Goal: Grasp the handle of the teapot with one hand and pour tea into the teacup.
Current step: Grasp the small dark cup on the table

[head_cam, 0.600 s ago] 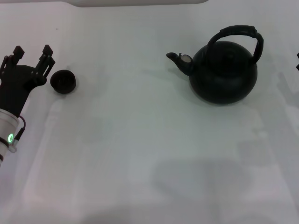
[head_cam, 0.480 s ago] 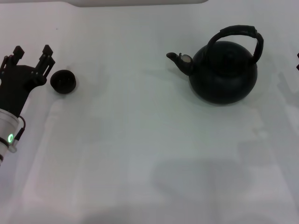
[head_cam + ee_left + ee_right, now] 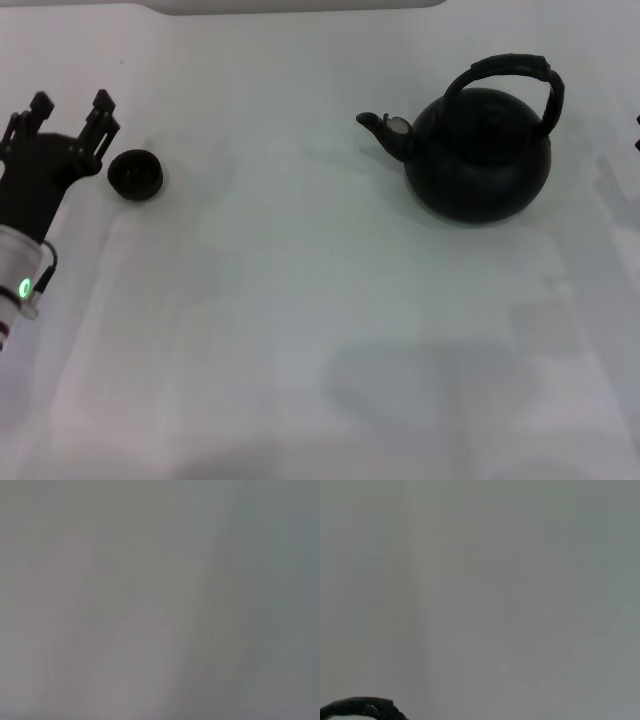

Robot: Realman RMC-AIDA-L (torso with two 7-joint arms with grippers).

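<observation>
The black round-bellied teapot (image 3: pixel 478 155) stands at the far right of the white table, its short spout (image 3: pixel 385 128) pointing left. Its arched ribbed handle (image 3: pixel 510 68) loops over the top, and a black curved piece of it shows in the right wrist view (image 3: pixel 360 708). The tiny black teacup (image 3: pixel 135 174) sits at the far left. My left gripper (image 3: pixel 70 110) is open and empty, just left of the teacup and apart from it. Only a dark sliver of my right gripper (image 3: pixel 637 132) shows at the right edge, right of the teapot.
The white table (image 3: pixel 320 300) stretches between cup and teapot. A pale raised edge (image 3: pixel 300 5) runs along the far side. The left wrist view shows only blurred grey surface.
My left gripper has edged slightly away from me, staying beside the teacup. The teapot and teacup have not moved.
</observation>
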